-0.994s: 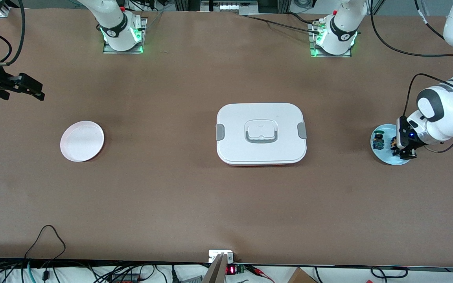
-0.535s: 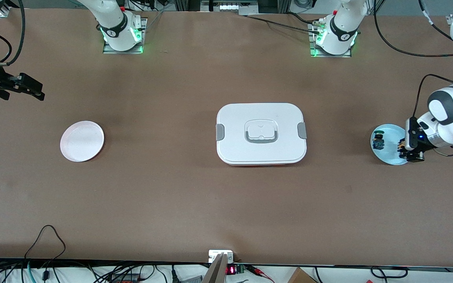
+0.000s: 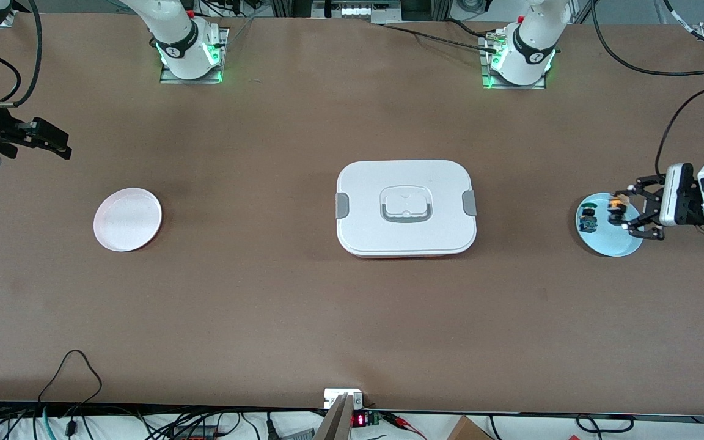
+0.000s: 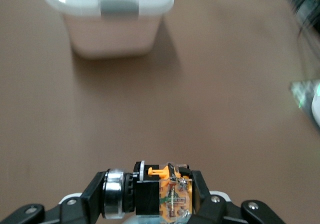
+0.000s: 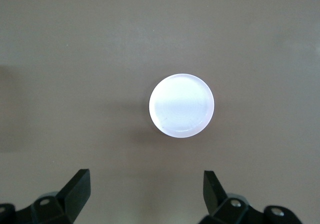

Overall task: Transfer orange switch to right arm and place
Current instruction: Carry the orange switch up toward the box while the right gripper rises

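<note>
- The left arm reaches in low from its end of the table, wrist tilted, so the left gripper (image 3: 616, 212) points down at a slant over the round pale-blue plate (image 3: 618, 244).
- Its black linkage fingers (image 4: 105, 196) are clamped on the small black-and-orange push-button switch (image 3: 615, 208), which is held up above the plate.
- The small switch with the green cap and blue body (image 3: 586, 220) lies on the plate's edge toward the right arm's end.
- The right arm waits at its own end of the table, its right gripper (image 3: 43, 139) up in the air with its two slim fingers spread wide and empty.
- The left wrist view shows the orange switch (image 4: 162, 194) close up, lying crosswise between the jaws, silver ring at one end, with the white lidded rectangular box (image 4: 112, 14) ahead.
- The right wrist view shows the round pale-pink plate (image 5: 181, 105) below the right gripper (image 5: 145, 186), bare.
- In the front view the box (image 3: 406, 208) sits mid-table between the two plates.
- A second ago the left gripper pointed down at the blue plate; it has since tilted and lifted the switch.
</note>
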Controlling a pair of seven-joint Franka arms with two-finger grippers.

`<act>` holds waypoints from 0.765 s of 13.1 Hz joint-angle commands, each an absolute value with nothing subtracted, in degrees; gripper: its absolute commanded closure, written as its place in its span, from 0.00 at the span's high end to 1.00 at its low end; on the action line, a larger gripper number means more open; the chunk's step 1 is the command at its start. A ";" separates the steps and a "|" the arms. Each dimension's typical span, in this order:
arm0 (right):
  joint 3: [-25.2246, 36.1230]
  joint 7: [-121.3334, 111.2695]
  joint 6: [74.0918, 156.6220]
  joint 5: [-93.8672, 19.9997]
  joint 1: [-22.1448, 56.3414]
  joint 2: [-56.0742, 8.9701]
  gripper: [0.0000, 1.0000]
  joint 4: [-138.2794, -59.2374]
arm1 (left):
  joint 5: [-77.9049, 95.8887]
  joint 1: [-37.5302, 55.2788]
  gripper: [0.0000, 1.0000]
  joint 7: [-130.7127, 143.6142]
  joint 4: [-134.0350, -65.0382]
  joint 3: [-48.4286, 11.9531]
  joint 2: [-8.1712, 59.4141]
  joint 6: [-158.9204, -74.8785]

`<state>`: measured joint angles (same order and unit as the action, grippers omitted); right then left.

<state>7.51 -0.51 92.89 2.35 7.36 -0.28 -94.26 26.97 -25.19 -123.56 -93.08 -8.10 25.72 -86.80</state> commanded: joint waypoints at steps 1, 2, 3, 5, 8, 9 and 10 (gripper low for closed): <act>7.29 -0.35 92.46 1.32 6.94 -0.53 1.00 -93.16 | 43.43 -24.44 0.00 -120.35 -92.19 -9.75 28.11 -75.81; 7.38 -0.61 92.20 1.32 6.94 -0.53 1.00 -93.16 | 50.38 -24.43 0.00 -119.54 -92.46 -10.63 29.52 -73.24; 7.38 -0.62 92.02 0.88 6.94 -0.27 1.00 -93.16 | 57.58 -24.52 0.00 -118.92 -94.46 -11.94 29.71 -72.17; 7.21 -0.09 91.76 0.44 7.21 0.00 1.00 -93.25 | 67.64 -25.05 0.00 -113.93 -97.28 -16.93 28.92 -71.98; 7.03 -0.52 91.50 -2.44 7.29 0.09 1.00 -93.51 | 82.23 -24.96 0.00 -112.50 -105.87 -21.97 22.19 -76.70; 7.03 -0.79 90.01 -5.68 7.29 0.26 1.00 -93.60 | 84.53 -25.05 0.00 -111.89 -108.95 -23.71 18.06 -79.69; 7.12 -0.97 89.65 -10.15 7.03 0.09 1.00 -93.52 | 86.12 -25.14 0.00 -111.01 -111.68 -25.12 14.36 -82.33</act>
